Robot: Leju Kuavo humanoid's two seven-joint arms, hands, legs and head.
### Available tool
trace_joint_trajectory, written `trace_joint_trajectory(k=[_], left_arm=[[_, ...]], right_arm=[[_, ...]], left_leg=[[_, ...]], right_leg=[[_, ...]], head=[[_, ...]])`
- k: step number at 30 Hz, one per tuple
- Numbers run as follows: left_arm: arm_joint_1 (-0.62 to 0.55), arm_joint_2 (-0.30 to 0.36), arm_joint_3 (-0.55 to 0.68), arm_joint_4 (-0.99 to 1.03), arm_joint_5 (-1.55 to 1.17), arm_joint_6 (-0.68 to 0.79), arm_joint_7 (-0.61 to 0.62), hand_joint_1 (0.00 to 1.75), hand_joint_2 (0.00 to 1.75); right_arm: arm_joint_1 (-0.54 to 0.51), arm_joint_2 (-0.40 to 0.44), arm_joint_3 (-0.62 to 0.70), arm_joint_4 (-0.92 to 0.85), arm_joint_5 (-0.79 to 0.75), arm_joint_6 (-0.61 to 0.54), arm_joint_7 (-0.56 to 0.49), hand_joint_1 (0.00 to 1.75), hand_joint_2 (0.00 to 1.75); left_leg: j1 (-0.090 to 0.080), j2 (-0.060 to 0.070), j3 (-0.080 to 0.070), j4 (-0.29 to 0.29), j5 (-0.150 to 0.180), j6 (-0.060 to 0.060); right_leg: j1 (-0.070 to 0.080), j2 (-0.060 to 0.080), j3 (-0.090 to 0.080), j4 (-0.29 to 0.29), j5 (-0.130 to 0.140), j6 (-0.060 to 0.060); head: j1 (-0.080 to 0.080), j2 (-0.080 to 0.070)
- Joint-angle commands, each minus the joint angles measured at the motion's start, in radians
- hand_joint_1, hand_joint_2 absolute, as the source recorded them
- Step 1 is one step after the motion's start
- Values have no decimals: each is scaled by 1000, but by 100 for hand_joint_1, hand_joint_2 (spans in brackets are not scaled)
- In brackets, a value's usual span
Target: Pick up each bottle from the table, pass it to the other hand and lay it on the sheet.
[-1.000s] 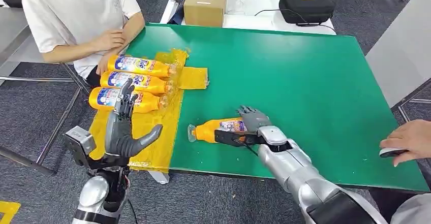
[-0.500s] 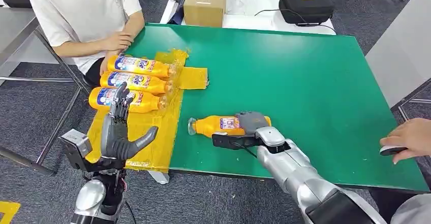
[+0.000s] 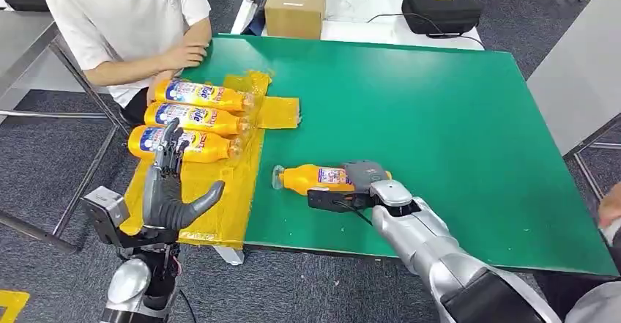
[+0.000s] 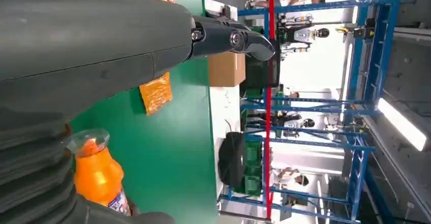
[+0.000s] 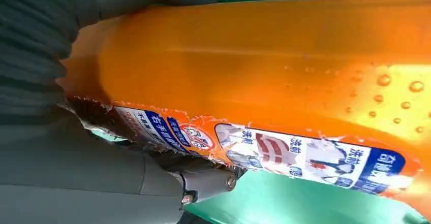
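On the green table, near its front edge, the right hand wraps the lying orange bottle. Gripped at one end, it could tilt or slip when lifted. The left hand waits spread beside the yellow sheet.

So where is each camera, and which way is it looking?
Head view: high on the robot, looking down at the green table; both arms show, left robot hand, right robot hand.
Left wrist view: behind the left robot hand, looking across the table.
Right wrist view: close against the orange bottle.
All three share that bottle.
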Motion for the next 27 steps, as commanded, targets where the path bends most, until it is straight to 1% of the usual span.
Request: trace_joint_trajectory(k=[1, 3, 4, 5, 6, 7, 8, 9, 10, 11, 12, 16, 17, 19, 20, 21, 22, 24, 25, 26, 27], left_arm=[[56, -5, -1, 3, 59, 15, 23, 0, 175], [60, -5, -2, 5, 60, 16, 21, 0, 175], [62, -4, -5, 4, 61, 15, 21, 0, 175], [83, -12, -9, 3, 106, -23, 37, 0, 175], [95, -14, -11, 2, 107, -25, 36, 0, 175], [120, -20, -23, 8, 139, -63, 27, 0, 175], [134, -21, -37, 19, 150, -82, 25, 0, 175], [145, -20, -59, 46, 161, -109, 19, 0, 175], [150, -17, -76, 61, 158, -135, -3, 0, 175], [156, -8, -97, 78, 146, -162, -17, 0, 175], [161, 7, -133, 102, 124, -204, -33, 0, 175], [170, 20, -192, 124, 55, -232, -77, 0, 175], [170, 20, -192, 124, 55, -232, -77, 0, 175], [170, 22, -195, 114, 55, -235, -76, 0, 175], [168, 30, -206, 110, 51, -250, -78, 0, 175], [168, 25, -207, 109, 41, -235, -71, 0, 175], [167, 14, -204, 114, 32, -205, -45, 0, 175], [161, 10, -208, 121, 30, -202, -42, 0, 175], [162, 4, -202, 130, 26, -176, -9, 0, 175], [160, -6, -197, 137, 10, -132, 9, 0, 175], [145, -15, -194, 158, 17, -119, 10, 0, 175]], right_arm=[[161, -12, -158, -203, -244, -127, -248, 175, 175], [167, -13, -154, -214, -244, -127, -242, 175, 175], [182, -19, -156, -249, -260, -135, -256, 175, 175], [233, -16, -174, -336, -314, -152, -322, 175, 175], [255, -21, -166, -374, -316, -147, -317, 175, 175], [331, -19, -188, -498, -373, -158, -350, 175, 175], [379, -24, -186, -579, -390, -167, -360, 175, 175], [433, -25, -194, -675, -445, -162, -383, 175, 175], [458, -33, -188, -727, -460, -162, -385, 175, 175], [482, -39, -187, -781, -473, -177, -412, 175, 175], [506, -43, -191, -833, -493, -173, -418, 175, 175], [526, -50, -207, -887, -511, -162, -423, 175, 175], [526, -50, -207, -887, -511, -162, -423, 175, 175], [520, -48, -211, -874, -511, -160, -424, 175, 175], [521, -40, -219, -863, -525, -140, -431, 175, 175], [526, -34, -223, -855, -527, -136, -432, 175, 175], [534, -27, -226, -850, -526, -135, -433, 175, 175], [541, -23, -222, -846, -525, -135, -433, 175, 175], [543, -22, -223, -846, -525, -135, -433, 175, 175], [544, -16, -223, -842, -524, -137, -437, 175, 175], [527, -9, -213, -820, -524, -133, -437, 175, 175]], left_leg=[[2, 0, 5, -2, -2, -2], [1, 1, 2, -1, -1, -1], [1, 1, 4, -1, -3, -2], [2, 1, 4, 0, -4, -2], [1, -1, 3, 0, -2, -2], [2, -1, 3, -1, -2, -1], [2, -1, 4, -1, -3, -2], [2, 0, 4, -2, -3, -1], [1, 0, 3, -2, -2, -1], [2, 1, 4, -1, -4, -2], [1, -1, 3, -2, -4, -2], [0, -3, -3, -1, -2, -1], [1, -2, -1, -1, -4, -2], [0, -1, -4, -1, -2, -1], [1, -2, -2, -1, -3, -2], [1, -1, -3, -1, -2, -2], [1, -1, -1, -1, -3, -2], [0, -1, -2, -1, -3, -2], [1, -1, -3, -1, -2, -1], [1, -1, -1, -1, -3, -2], [0, -1, -1, -1, -3, -2]], right_leg=[[2, 0, 5, -2, -1, -2], [1, 1, 3, -1, -1, -1], [1, 2, 4, -1, -2, -2], [2, 1, 4, 0, -3, -3], [1, -1, 3, 0, -2, -2], [2, -1, 3, -2, -2, -2], [2, -1, 5, -2, -3, -3], [2, 0, 4, -3, -2, -2], [2, 1, 3, -2, -2, -2], [2, 1, 4, -2, -3, -2], [1, -1, 3, -1, -3, -2], [0, -2, -3, -1, -3, -1], [1, -2, 0, 0, -4, -2], [0, -1, -3, -1, -2, -1], [1, -2, -1, -1, -3, -2], [1, -1, -2, -1, -2, -2], [1, -1, 0, -1, -3, -3], [1, -1, -2, -1, -2, -2], [1, -1, -3, -1, -2, -2], [1, 0, 0, -1, -3, -3], [1, 0, -1, -1, -2, -2]], head=[[0, 0], [0, 0], [0, 0], [0, 0], [0, 0], [0, 0], [0, 0], [0, 0], [0, 0], [0, 0], [0, 0], [0, 0], [0, 0], [0, 0], [0, 0], [0, 0], [0, 0], [0, 0], [0, 0], [0, 0], [0, 0]])
